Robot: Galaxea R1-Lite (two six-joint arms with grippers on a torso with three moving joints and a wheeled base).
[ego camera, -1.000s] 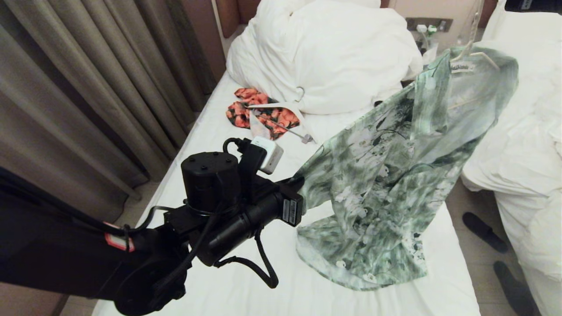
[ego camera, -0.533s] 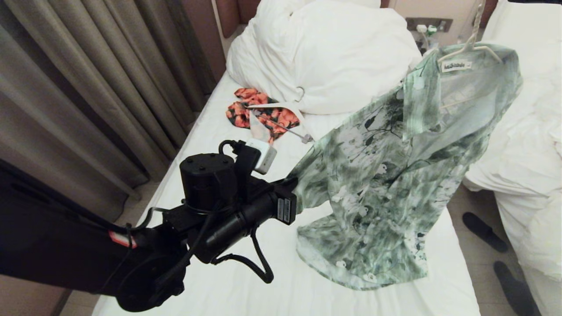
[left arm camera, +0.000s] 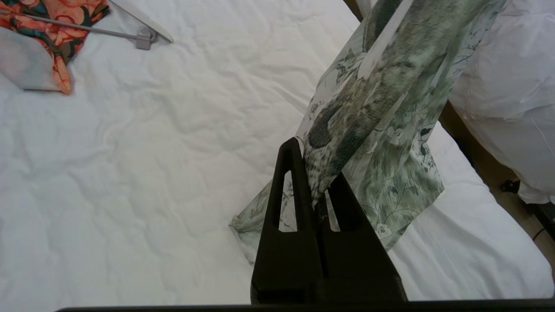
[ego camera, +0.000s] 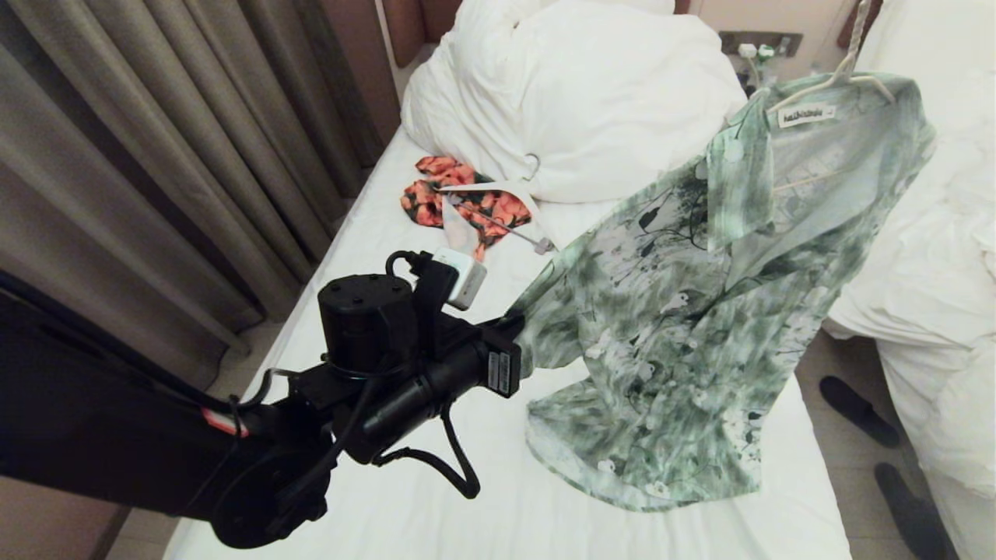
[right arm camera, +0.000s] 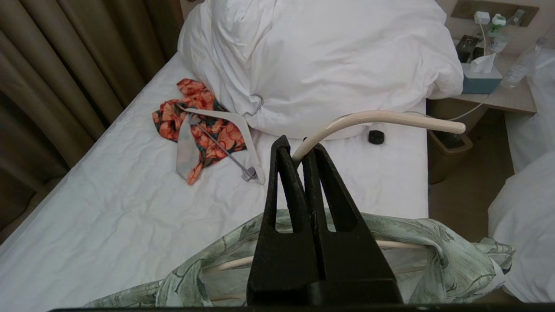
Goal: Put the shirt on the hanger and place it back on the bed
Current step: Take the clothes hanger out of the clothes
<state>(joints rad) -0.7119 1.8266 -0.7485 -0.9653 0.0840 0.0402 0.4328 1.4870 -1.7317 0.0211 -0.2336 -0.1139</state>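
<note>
While the shirt (ego camera: 685, 311) hangs in the air over the bed (ego camera: 436, 498), the job looks well past its middle: the collar end already sits over the hanger (ego camera: 840, 78), whose cream arms show through the thin cloth beside the white neck label at about one o'clock in the head view. The right pincer (right arm camera: 299, 158) is clamped on the hanger's curved hook and holds it up; in the head view that arm itself lies out of frame beyond the top edge. The left pincer (left arm camera: 316, 190) is closed on a fold of the shirt's side, seemingly a sleeve or side hem, and draws it out toward seven o'clock, so the cloth runs taut and slanted from the hanger down to the black arm. The lower hem drapes onto the sheet at about five o'clock.

What seems left: settle the shoulder on the left pincer's side properly over the hanger arm, though I cannot tell how fully it sits, then let go of the cloth, lower the hung shirt and lay it on the sheet. The orange-red garment (ego camera: 459, 202) with the white flat hanger (ego camera: 498, 210) lies at eleven o'clock, well apart beside the heap of pillows (ego camera: 576, 93), and is not part of this job
</note>
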